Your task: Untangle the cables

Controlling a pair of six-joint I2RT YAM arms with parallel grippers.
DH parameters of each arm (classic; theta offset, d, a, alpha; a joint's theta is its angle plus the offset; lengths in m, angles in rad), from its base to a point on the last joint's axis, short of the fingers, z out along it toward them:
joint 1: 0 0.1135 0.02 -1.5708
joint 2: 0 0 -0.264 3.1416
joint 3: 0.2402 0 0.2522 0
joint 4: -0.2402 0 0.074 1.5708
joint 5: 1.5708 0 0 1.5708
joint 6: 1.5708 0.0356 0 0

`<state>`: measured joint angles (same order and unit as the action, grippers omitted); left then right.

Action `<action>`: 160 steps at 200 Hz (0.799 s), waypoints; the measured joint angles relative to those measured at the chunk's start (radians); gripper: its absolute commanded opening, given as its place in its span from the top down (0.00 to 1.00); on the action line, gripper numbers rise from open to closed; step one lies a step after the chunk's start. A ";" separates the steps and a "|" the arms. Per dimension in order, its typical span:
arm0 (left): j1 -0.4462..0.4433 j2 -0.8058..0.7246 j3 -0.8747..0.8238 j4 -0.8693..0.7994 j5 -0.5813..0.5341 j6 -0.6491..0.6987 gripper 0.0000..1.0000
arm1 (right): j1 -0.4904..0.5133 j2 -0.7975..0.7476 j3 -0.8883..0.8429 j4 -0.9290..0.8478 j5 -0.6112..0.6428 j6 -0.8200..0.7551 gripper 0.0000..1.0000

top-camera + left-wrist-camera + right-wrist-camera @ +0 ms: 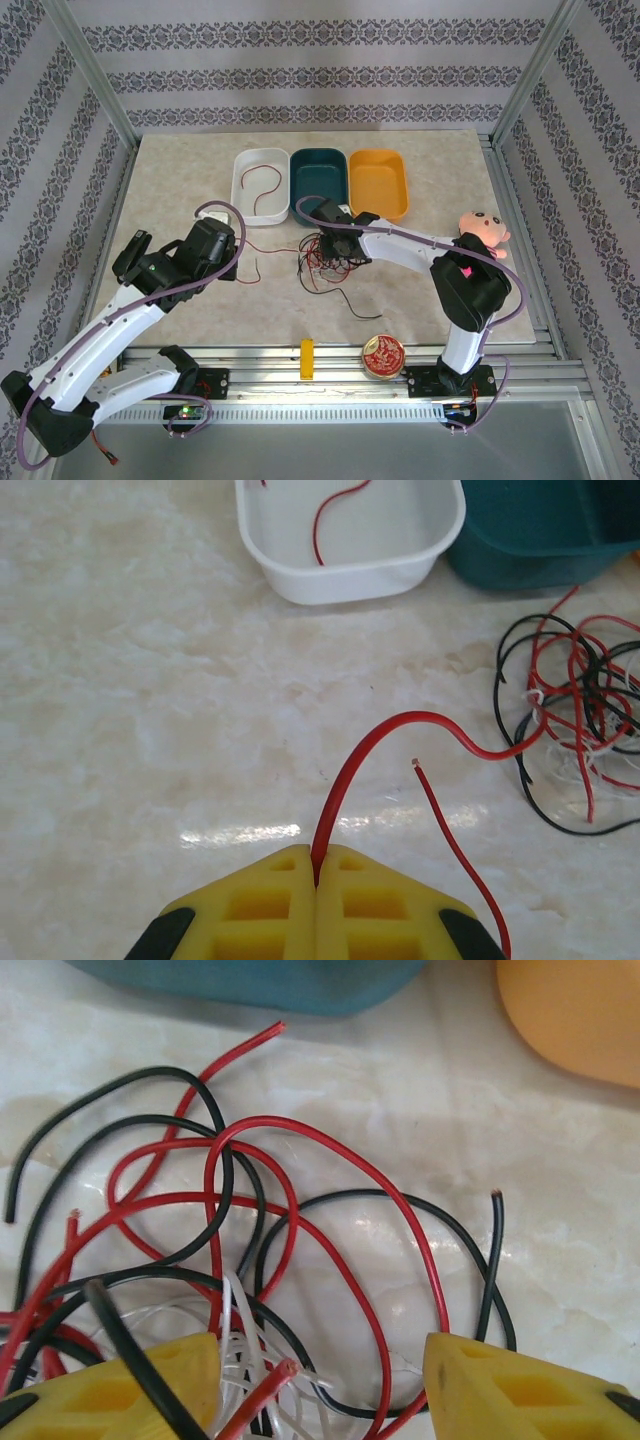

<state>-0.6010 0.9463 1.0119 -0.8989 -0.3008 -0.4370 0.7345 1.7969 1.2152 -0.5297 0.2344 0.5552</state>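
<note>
Left hand clamped shut on red cable. I see that strand arc over surface toward cables. Tangle sits mid-surface, just on near side of teal bin. Right hand down over tangle, jaws apart, white and red strands between fingers; I see nothing pinched. Loose red wire lies in white bin.
</note>
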 measured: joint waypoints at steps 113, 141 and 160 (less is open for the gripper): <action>0.021 0.014 0.245 -0.101 -0.176 0.142 1.00 | -0.039 -0.001 -0.062 0.003 0.001 0.018 0.45; 0.022 0.010 0.287 -0.111 -0.217 0.175 1.00 | -0.039 -0.006 -0.065 0.003 0.001 0.018 0.45; 0.022 0.001 0.298 -0.103 -0.240 0.199 1.00 | -0.039 -0.021 -0.069 0.003 0.000 0.019 0.45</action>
<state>-0.5793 0.9470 1.3098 -1.0023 -0.5404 -0.2379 0.6952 1.7756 1.1458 -0.5266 0.2348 0.5739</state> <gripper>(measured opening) 0.041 0.552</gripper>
